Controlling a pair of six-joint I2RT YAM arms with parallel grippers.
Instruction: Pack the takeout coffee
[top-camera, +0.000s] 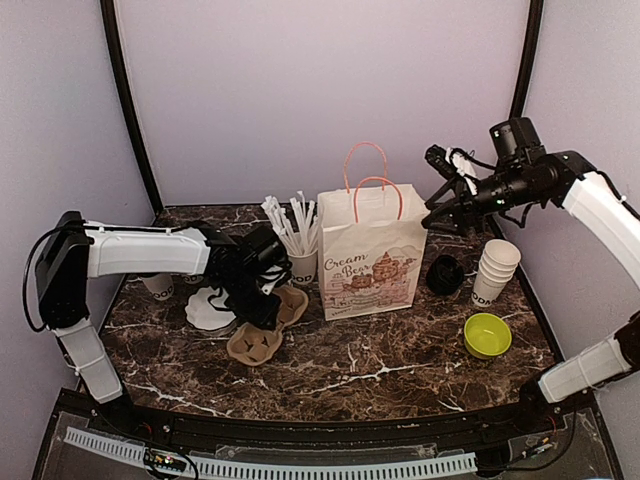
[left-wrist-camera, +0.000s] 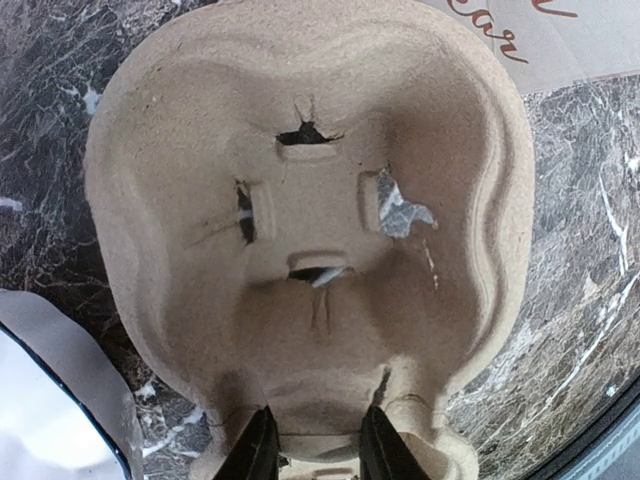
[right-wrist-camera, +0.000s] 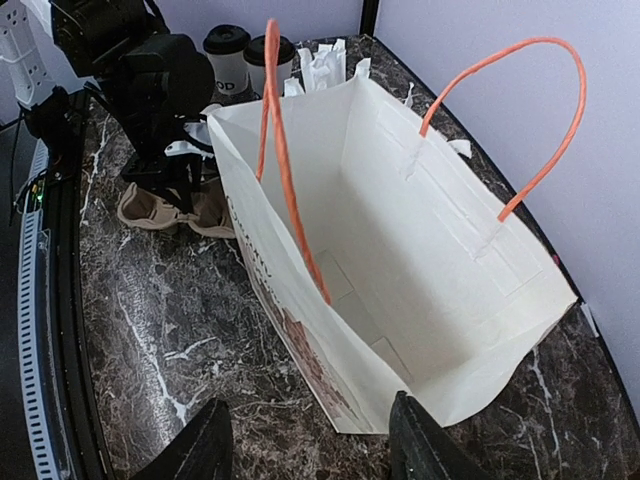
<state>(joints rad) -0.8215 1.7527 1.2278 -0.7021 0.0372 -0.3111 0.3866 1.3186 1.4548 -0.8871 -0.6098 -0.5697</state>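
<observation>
Two white takeout coffee cups with black lids (right-wrist-camera: 226, 58) stand at the far left of the table; in the top view only parts of both show behind the left arm. My left gripper (top-camera: 262, 298) is down on a brown pulp cup carrier (left-wrist-camera: 310, 200), jaws part open around its narrow middle (left-wrist-camera: 318, 440). It has two cup wells. The white paper bag (top-camera: 370, 255) with orange handles stands open and empty (right-wrist-camera: 420, 250). My right gripper (right-wrist-camera: 315, 445) is open, raised above the bag's right end (top-camera: 440, 212).
A white cup of wrapped straws (top-camera: 303, 262) stands left of the bag. A white round sheet (top-camera: 208, 308) lies by the carrier. Right of the bag are a black lid pile (top-camera: 445, 273), a stack of lidless cups (top-camera: 495, 268) and a green bowl (top-camera: 487, 334).
</observation>
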